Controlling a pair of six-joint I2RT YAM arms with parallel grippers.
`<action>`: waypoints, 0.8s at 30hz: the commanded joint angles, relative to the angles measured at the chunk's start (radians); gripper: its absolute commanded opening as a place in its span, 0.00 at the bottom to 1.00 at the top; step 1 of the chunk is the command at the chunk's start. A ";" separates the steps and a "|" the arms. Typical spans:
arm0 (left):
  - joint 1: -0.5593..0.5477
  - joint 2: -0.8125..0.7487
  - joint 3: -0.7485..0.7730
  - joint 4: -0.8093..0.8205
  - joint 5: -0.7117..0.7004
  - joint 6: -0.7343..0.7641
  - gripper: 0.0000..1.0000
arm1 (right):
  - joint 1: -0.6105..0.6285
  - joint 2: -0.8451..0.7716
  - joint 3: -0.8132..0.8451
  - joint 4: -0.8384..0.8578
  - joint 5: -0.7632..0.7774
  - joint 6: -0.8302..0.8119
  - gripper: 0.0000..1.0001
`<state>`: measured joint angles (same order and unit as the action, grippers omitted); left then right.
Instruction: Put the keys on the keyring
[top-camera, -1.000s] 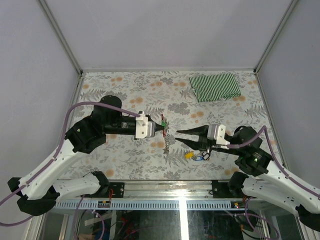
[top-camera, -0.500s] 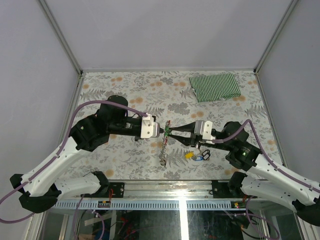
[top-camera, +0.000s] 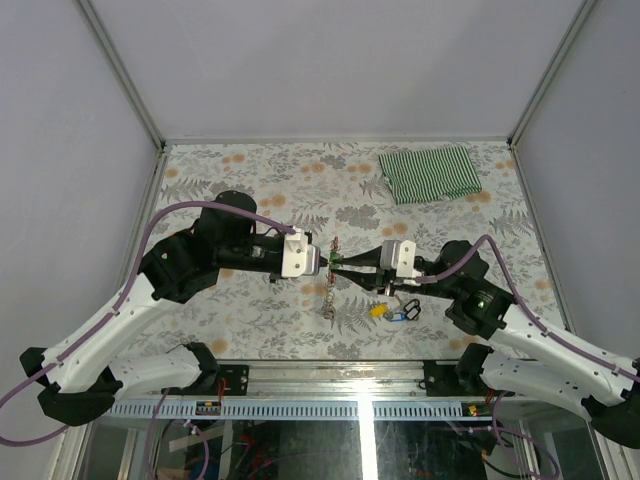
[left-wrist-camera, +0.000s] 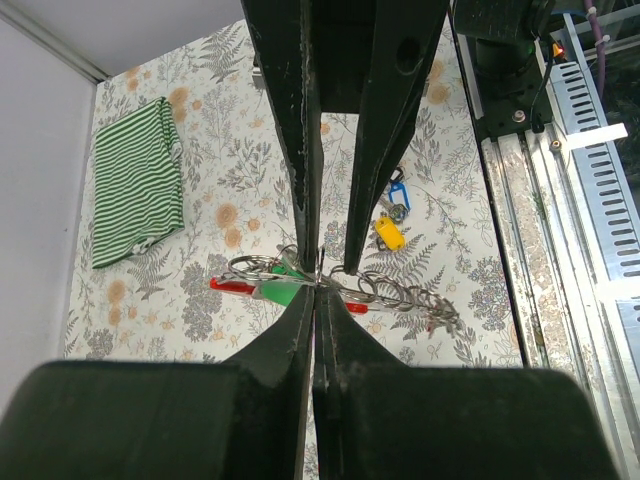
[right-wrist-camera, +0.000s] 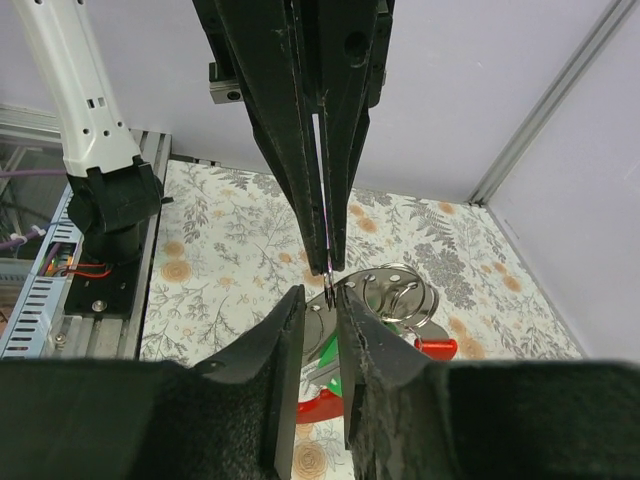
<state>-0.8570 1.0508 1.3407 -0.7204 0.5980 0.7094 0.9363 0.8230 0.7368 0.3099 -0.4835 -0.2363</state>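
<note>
Change since earlier frames: right arm has swung in toward the centre and its jaws have narrowed; left arm has shifted slightly right; the two grippers now meet tip to tip

Table (top-camera: 250, 330): floral-patterned surface; both arms reach over its middle

Cloth (top-camera: 430, 173): green-and-white striped, folded, at the far right of the table; well apart from the work

Left gripper (top-camera: 324, 262): jaws fully closed; pinching the keyring at its ring end and holding it clear of the table

Right gripper (top-camera: 342, 262): facing the left gripper; jaws a narrow gap apart; a thin wire ring sits in that gap, with daylight visible beside it in the right wrist view; no firm clamp seen

Keyring (top-camera: 329, 298): suspended between the two grippers; red clip (left-wrist-camera: 230, 285) lies crosswise behind the tips; chain (left-wrist-camera: 405, 297) trails off toward the table

Split rings (right-wrist-camera: 395, 290): silver, bunched beside the red clip

Green key (left-wrist-camera: 284, 293): up at the keyring, against the red clip; attachment not discernible

Yellow key (top-camera: 379, 310): lying on the table, near the right arm

Blue key (top-camera: 399, 315): on the table, just beside the yellow key

Black loop (top-camera: 409, 305): on the table, touching or nearly touching the blue key
</note>
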 joint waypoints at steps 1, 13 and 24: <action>-0.006 -0.015 0.025 0.042 -0.004 -0.016 0.00 | 0.008 0.014 0.032 0.091 -0.022 0.004 0.24; -0.005 -0.072 -0.047 0.122 0.014 -0.063 0.20 | 0.008 -0.010 0.028 0.125 -0.037 0.028 0.00; -0.006 -0.168 -0.177 0.321 0.030 -0.204 0.31 | 0.008 -0.054 0.031 0.139 -0.051 0.040 0.00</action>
<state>-0.8574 0.9066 1.2018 -0.5545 0.6155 0.5869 0.9363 0.7918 0.7368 0.3573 -0.5175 -0.2096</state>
